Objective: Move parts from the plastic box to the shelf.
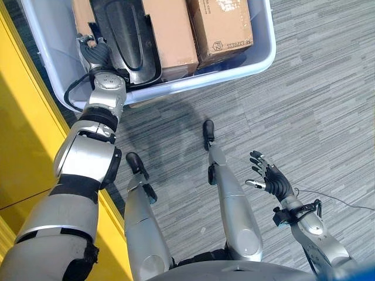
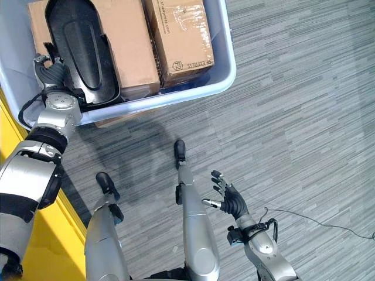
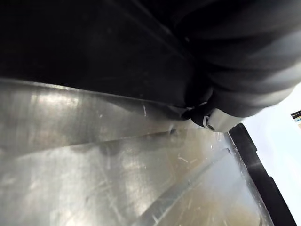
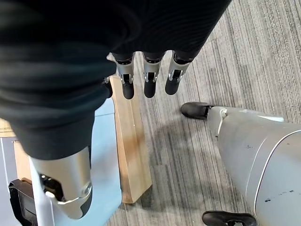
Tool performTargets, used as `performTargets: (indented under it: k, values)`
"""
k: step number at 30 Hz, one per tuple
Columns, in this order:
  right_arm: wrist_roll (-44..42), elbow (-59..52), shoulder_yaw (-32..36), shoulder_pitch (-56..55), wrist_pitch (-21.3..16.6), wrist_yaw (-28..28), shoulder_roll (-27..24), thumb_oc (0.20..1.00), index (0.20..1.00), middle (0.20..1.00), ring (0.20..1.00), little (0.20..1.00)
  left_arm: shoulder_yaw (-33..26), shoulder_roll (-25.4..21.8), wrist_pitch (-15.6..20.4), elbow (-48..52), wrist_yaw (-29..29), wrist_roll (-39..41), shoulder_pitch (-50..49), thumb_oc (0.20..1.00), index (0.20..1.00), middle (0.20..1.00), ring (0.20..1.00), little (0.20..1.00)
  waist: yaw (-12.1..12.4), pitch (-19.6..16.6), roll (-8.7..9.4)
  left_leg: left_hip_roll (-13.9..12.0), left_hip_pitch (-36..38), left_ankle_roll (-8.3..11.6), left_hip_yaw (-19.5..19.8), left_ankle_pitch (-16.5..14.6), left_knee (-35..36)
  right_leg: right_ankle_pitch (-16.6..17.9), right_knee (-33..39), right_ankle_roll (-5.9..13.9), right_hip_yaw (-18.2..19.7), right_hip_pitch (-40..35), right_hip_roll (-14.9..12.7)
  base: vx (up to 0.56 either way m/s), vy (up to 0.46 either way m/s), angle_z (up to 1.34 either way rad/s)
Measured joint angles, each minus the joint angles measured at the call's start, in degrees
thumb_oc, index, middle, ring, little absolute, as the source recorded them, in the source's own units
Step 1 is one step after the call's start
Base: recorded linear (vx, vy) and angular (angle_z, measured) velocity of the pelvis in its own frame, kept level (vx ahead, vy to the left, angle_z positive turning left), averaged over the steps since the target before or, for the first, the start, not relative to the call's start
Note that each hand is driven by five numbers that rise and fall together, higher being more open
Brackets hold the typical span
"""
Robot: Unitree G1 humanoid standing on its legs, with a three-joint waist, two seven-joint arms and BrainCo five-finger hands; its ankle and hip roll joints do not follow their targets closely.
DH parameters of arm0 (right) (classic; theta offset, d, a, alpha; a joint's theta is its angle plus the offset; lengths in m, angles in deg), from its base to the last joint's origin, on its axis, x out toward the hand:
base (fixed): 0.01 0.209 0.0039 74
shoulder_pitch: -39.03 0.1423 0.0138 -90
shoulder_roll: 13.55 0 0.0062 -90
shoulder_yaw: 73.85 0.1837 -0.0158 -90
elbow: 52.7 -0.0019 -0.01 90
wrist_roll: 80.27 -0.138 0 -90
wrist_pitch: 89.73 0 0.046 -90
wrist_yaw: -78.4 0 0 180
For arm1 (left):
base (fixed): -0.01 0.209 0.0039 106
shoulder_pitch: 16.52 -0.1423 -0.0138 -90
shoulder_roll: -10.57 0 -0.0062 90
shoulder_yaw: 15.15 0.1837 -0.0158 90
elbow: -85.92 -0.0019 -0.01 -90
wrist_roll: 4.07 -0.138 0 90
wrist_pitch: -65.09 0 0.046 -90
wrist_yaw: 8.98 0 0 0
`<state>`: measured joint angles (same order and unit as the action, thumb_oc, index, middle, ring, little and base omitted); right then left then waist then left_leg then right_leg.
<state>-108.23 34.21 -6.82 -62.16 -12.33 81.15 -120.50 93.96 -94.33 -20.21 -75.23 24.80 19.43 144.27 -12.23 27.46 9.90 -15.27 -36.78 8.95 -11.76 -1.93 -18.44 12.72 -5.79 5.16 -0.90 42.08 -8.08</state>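
Holding two cardboard boxes (image 2: 179, 35) and a black moulded part (image 2: 82, 50), the plastic box (image 2: 225, 70) sits on a support above grey carpet (image 1: 316, 99). The left hand (image 2: 51, 73) reaches inside and grips the part by its rim. The right hand (image 1: 270, 178) hangs open above carpet, away from a yellow panel (image 1: 23, 152)

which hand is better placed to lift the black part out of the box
Left. The left hand is already inside the plastic box, against the black part. The right hand hangs open over the floor, well away from the box.
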Motion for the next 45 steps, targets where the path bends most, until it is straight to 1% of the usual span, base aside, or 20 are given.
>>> performTargets:
  k: [6,7,13,15,17,20,23,25,26,28,29,32,36,40,43,44,45]
  values:
    - [0.01,0.12,-0.01,0.0,0.03,-0.01,-0.25,1.0,1.0,1.0,1.0,1.0,-0.03,0.85,-0.72,0.04,-0.19,0.66,-0.65,0.2,0.2,0.2,0.2,0.2,0.15,-0.01,-0.03,0.07,1.43,0.0,-0.09,0.0,0.23,-0.2,-0.33,-0.13,0.11,-1.05,-0.03,0.0,0.0,0.0]
    - [0.01,0.15,-0.02,0.0,0.05,0.03,-0.41,1.0,1.0,1.0,1.0,1.0,-0.22,0.98,-0.34,0.68,-0.2,2.24,-1.07,0.2,0.2,0.2,0.2,0.2,0.21,-0.01,-0.04,0.08,1.73,0.0,-0.13,0.0,0.31,-0.2,-0.36,-0.14,0.14,-1.26,-0.04,0.0,0.0,0.0]
    - [0.04,0.18,-0.22,0.06,0.15,0.33,-0.97,1.0,1.0,1.0,1.0,1.0,-1.34,3.09,3.12,9.2,-0.13,6.73,-8.53,0.2,0.2,0.2,0.2,0.2,1.25,0.0,-0.2,0.36,3.83,-0.02,-0.07,0.0,0.65,-0.46,-0.46,-0.06,0.07,-3.28,-0.33,0.0,0.0,0.0]
    - [0.06,0.2,-0.27,0.05,0.18,0.6,-0.96,1.0,1.0,1.0,1.0,1.0,-2.31,3.57,3.43,13.22,-0.18,7.69,-11.52,0.2,0.2,0.2,0.2,0.2,1.45,0.02,-0.28,0.38,4.57,-0.03,-0.1,0.01,0.82,-0.52,-0.55,-0.11,0.07,-3.93,-0.33,0.0,0.0,0.0]
    - [0.1,0.21,-0.43,0.17,0.24,1.04,-1.02,1.0,1.0,1.0,1.0,1.0,-2.52,4.12,3.75,18.27,-0.24,9.34,-15.3,0.2,0.2,0.2,0.2,0.2,2.26,0.09,-0.54,0.42,5.58,-0.04,-0.1,0.1,1.28,-0.59,-0.64,-0.16,-0.09,-4.69,-0.35,0.0,0.0,0.0]
    - [0.12,0.38,-0.48,0.18,0.36,1.52,-1.03,1.0,1.0,1.0,1.0,1.0,-4.11,5.0,5.33,28.01,-0.02,9.51,-22.54,0.2,0.2,0.2,0.2,0.2,2.64,0.21,-1.28,0.43,7.0,-0.04,-0.09,0.11,1.67,-0.81,-0.79,-0.08,-0.15,-6.0,-0.35,0.0,0.0,0.0]
    - [0.16,0.59,-0.42,0.16,0.39,1.86,-1.08,1.0,1.0,1.0,1.0,1.0,-5.8,5.29,5.72,34.58,-0.02,8.73,-28.43,0.2,0.2,0.2,0.2,0.2,3.11,0.66,-2.28,0.54,9.68,-0.04,-0.04,0.28,2.67,-1.44,-1.21,-0.17,-0.36,-8.05,-0.44,0.0,0.004,0.02]
    - [0.23,0.67,-0.42,0.15,0.4,1.94,-1.08,1.0,1.0,1.0,1.0,1.0,-6.14,5.47,5.97,36.41,-0.04,8.32,-30.63,0.2,0.2,0.2,0.2,0.2,3.46,0.77,-2.84,0.61,10.6,-0.2,-0.03,0.28,3.24,-1.84,-1.25,-0.21,-0.44,-8.78,-0.48,-0.02,0.009,0.07]
    - [0.71,0.76,-0.05,1.41,0.96,1.93,-1.06,1.0,1.0,1.0,1.0,1.0,-8.48,5.1,6.04,41.2,0.01,8.28,-36.19,0.2,0.2,0.2,0.2,0.2,3.94,0.87,-3.9,0.86,12.63,-0.43,0.41,0.79,4.56,-2.48,-1.18,0.12,-1.16,-10.67,-0.86,-0.04,0.015,0.13]
    - [1.02,0.73,0.74,1.44,0.96,1.93,-1.12,1.0,1.0,1.0,1.0,1.0,-9.39,5.23,5.94,44.97,0.25,8.09,-39.37,0.2,0.2,0.2,0.2,0.2,4.08,0.67,-4.64,1.12,13.45,-0.43,0.94,1.13,5.22,-2.74,-1.26,0.09,-1.64,-11.53,-0.89,-0.01,0.017,0.14]
    - [1.69,0.8,1.06,1.73,0.98,1.92,-1.12,1.0,1.0,1.0,1.0,1.0,-11.28,5.2,6.07,50.27,0.24,6.35,-42.98,0.2,0.2,0.2,0.2,0.2,4.1,0.67,-4.7,1.21,13.92,-0.38,0.95,1.18,5.42,-2.81,-1.23,0.12,-1.64,-11.95,-0.96,0.02,0.02,0.09]
    - [2.34,1.08,1.76,2.24,1.5,1.79,-1.06,1.0,1.0,1.0,1.0,1.0,-11.8,4.93,6.91,53.18,-0.12,3.83,-44.6,0.2,0.2,0.2,0.2,0.2,5.56,0.54,-5.19,1.47,15.98,-0.45,1.04,1.21,6.0,-2.97,-0.99,0.02,-1.79,-13.96,-1.14,0.03,0.024,0.04]
    - [2.36,1.75,2.01,2.49,1.75,1.38,-1.04,1.0,1.0,1.0,1.0,1.0,-13.07,3.84,6.93,54.98,-0.4,1.58,-45.5,0.2,0.2,0.2,0.2,0.2,5.67,0.41,-5.54,1.58,18.24,-0.52,1.12,1.26,6.6,-3.0,-0.06,0.07,-2.09,-16.49,-1.28,0.0,0.0,0.0]
    - [2.36,1.87,2.06,2.44,2.32,1.21,-0.93,1.0,1.0,1.0,1.0,1.0,-13.05,3.37,6.94,56.78,-2.43,-0.12,-47.05,0.2,0.2,0.2,0.2,0.2,5.33,0.1,-6.13,1.69,20.93,-0.59,0.99,1.63,8.37,-2.85,1.12,0.12,-2.3,-18.98,-1.15,0.0,0.0,0.0]
    - [2.36,2.17,2.06,3.55,3.12,0.65,-0.57,1.0,1.0,1.0,1.0,1.0,-13.31,3.2,6.9,60.45,-4.47,-2.33,-50.36,0.2,0.2,0.2,0.2,0.2,5.47,-0.11,-7.23,1.72,24.22,-0.56,0.85,1.97,10.09,-2.67,1.7,0.08,-2.63,-21.86,-1.1,0.0,0.003,0.01]
    - [2.36,2.1,2.31,3.59,3.11,0.37,-0.57,1.0,1.0,1.0,1.0,1.0,-13.17,3.24,6.9,61.72,-5.23,-3.07,-51.75,0.2,0.2,0.2,0.2,0.2,5.34,-0.51,-7.89,1.72,25.0,-0.56,0.94,1.98,10.46,-2.75,1.84,0.16,-2.84,-22.65,-1.05,0.0,0.0,0.05]
    - [2.36,2.19,2.38,3.9,3.21,0.18,-0.58,1.0,1.0,1.0,1.0,1.0,-13.23,3.2,6.89,62.81,-6.25,-3.92,-53.07,0.2,0.2,0.2,0.2,0.2,5.71,-0.95,-8.56,1.78,25.76,-0.58,0.96,1.96,10.85,-2.99,1.87,0.15,-2.98,-23.27,-1.17,0.01,-0.005,0.05]
